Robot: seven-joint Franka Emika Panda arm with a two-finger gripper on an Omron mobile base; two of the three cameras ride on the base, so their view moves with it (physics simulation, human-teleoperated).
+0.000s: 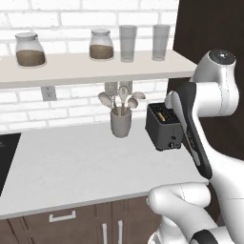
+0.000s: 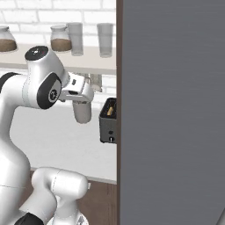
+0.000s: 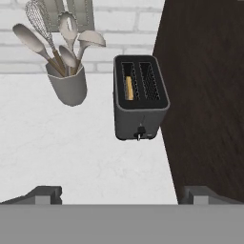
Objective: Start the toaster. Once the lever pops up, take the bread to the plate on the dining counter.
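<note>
Now, end effector: open wide, holding nothing, up above the table and looking down at the toaster.
Table: white and flat.
Toaster: small black box at the back of the table, just beside the dark wall; likely hard and steady. Its little lever sits low on the near end; push there.
Bread: down in the left slot. Probably light, stiff, crumbly; pinch its top edge softly.
Grey crock: near the toaster, full of spoons.
</note>
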